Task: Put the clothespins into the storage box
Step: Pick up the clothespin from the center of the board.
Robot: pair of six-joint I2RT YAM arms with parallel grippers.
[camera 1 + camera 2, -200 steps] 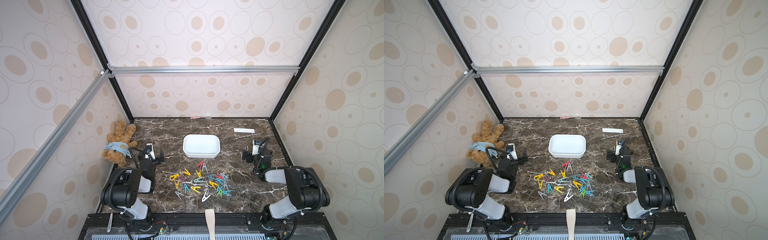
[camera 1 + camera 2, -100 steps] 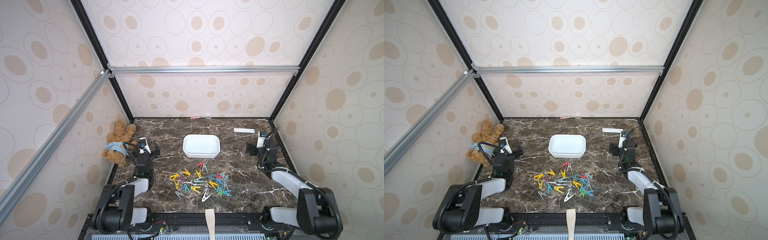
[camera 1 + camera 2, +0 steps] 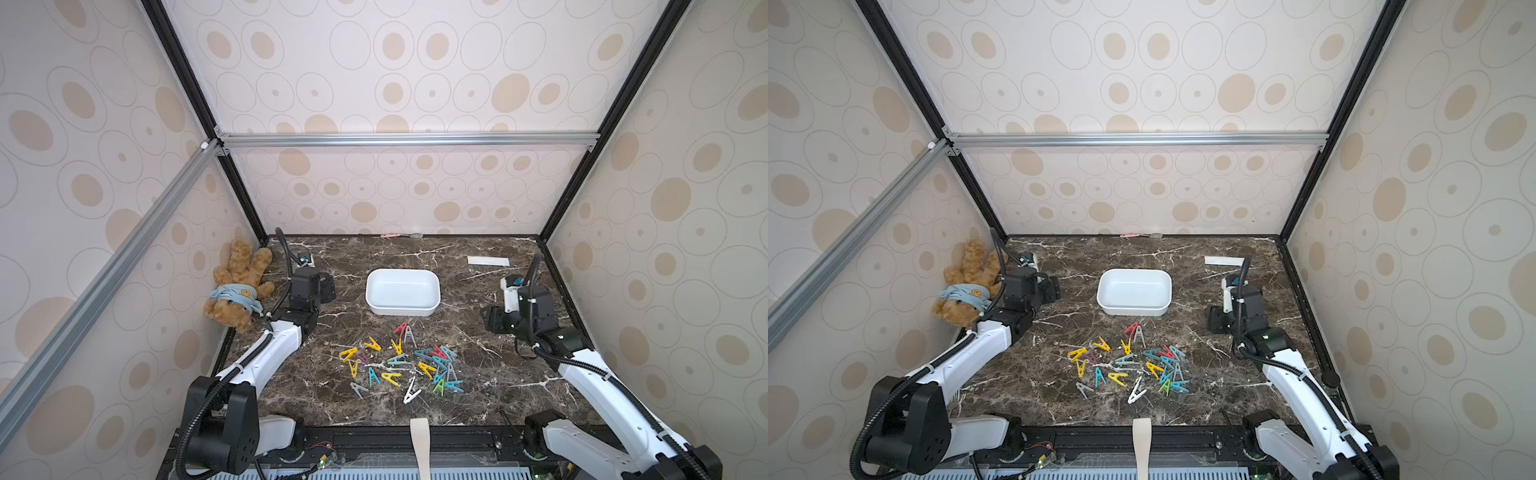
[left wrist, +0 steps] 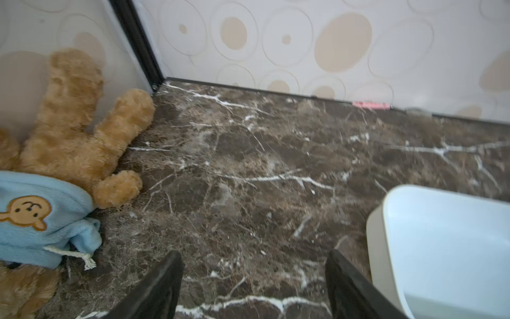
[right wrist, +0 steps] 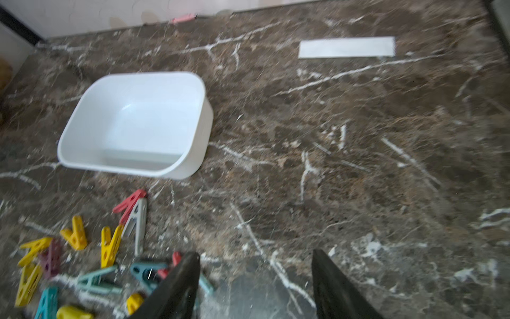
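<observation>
Change: left arm [image 3: 270, 357] and right arm [image 3: 594, 374] have unfolded from their tucked rest and now reach out over the tabletop [image 3: 478, 374], one on either side of the storage box [image 3: 402, 309]
Meaning: approach only; box empty, no peg lifted, whole job ahead
Clothespins [image 3: 401, 365]: loose scatter on the tabletop just in front of the box, between the arms
Left gripper [image 4: 254, 254]: jaws partly apart, narrower than a second ago, nothing between them; beside the box, near the teddy bear [image 3: 239, 291]
Right gripper [image 5: 254, 253]: jaws partly apart, likewise narrowing, empty; at the scatter's edge, one finger overlapping teal pegs in the wrist view, contact unclear
</observation>
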